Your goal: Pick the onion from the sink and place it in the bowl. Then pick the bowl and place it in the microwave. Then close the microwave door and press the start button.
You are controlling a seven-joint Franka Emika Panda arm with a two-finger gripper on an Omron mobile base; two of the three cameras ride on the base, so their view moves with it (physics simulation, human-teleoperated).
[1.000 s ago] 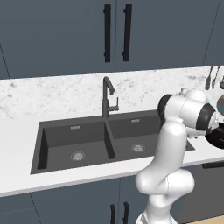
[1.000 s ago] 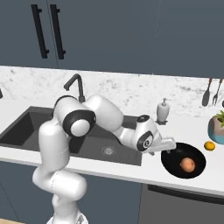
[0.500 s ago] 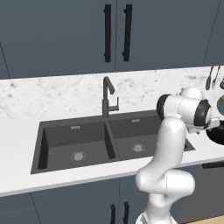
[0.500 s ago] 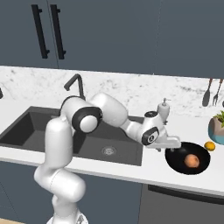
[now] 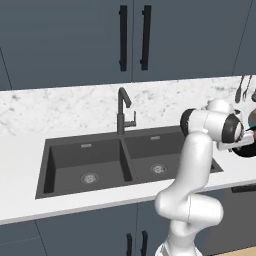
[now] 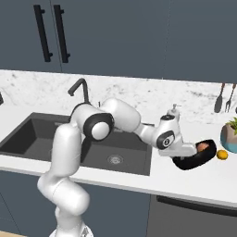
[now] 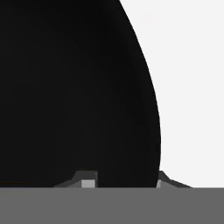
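Notice first where the onion (image 6: 202, 146) sits: inside the black bowl (image 6: 196, 159), which your gripper is tipping up off the white counter (image 6: 139, 178) to the right of the sink (image 6: 69, 143), so the sink basins are free of it and the first step looks done. That is why your arm reaches sideways past the sink, low over the counter, instead of down into a basin.

Your gripper (image 6: 190, 153) is at the bowl's near rim. In the hand view the bowl's dark curved wall (image 7: 78, 87) rises between the two finger tips (image 7: 87, 179), one inside the rim and one just outside it against the pale counter. The jaws stand partly drawn together astride that wall; the bowl is already tipped up at the gripper, so they are holding it.

A rim hold makes sense here: the bowl is too wide to span, and taking the edge leaves the onion undisturbed. In the right base view the bowl is clearly and steeply tilted.

Just right of the bowl lie a small orange fruit (image 6: 222, 154) and a potted plant (image 6: 230, 134); a soap dispenser (image 6: 173, 111) stands behind it. Bring the bowl level and keep it away from them, or the onion may roll out.
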